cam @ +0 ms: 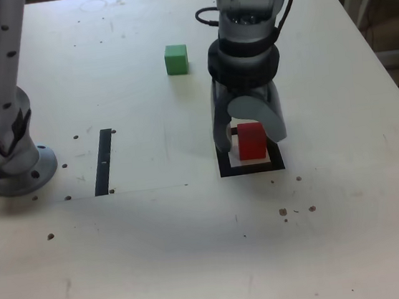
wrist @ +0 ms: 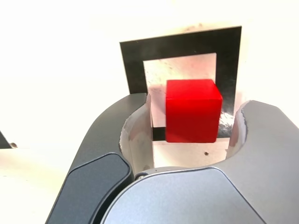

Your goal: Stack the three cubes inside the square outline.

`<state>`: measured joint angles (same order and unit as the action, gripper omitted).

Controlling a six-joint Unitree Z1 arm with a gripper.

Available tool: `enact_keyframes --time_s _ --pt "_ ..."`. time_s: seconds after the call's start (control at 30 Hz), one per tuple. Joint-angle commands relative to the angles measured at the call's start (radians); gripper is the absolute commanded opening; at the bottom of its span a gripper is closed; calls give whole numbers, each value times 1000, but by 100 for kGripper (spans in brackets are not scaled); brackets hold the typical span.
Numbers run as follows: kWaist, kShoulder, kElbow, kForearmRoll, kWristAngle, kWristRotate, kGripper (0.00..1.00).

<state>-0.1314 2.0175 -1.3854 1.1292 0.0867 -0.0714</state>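
The red cube [cam: 251, 140] stands inside the black square outline [cam: 252, 169], on its pale centre. In the wrist view the red cube [wrist: 193, 110] covers part of one black band of the outline [wrist: 135, 60]. My gripper [cam: 251, 143] hangs straight down over the square, open, one jaw on each side of the cube. The wrist view shows the gripper [wrist: 196, 105] with a small gap between each jaw and the cube. The green cube [cam: 176, 59] sits alone farther back on the table, toward the exterior view's left of my arm. The yellow cube is out of view.
A straight black strip [cam: 103, 162] lies on the white table [cam: 197, 251] at the exterior view's left. Left of it stands the grey base of another arm [cam: 14, 163]. The table's right edge [cam: 386, 78] runs some way to the right of my arm.
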Motion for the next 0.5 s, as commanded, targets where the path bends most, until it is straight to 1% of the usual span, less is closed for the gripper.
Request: enact_keyframes --time_s 0.0,0.1,0.17,0.27,0.47 --pt "17 -17 -4 17 7 4 99" --pt "74 -40 -9 45 13 49 99" --pt "126 -56 -17 63 16 100 99" --pt "193 -71 -38 94 29 153 99" --pt "285 -60 -77 136 54 166 99"
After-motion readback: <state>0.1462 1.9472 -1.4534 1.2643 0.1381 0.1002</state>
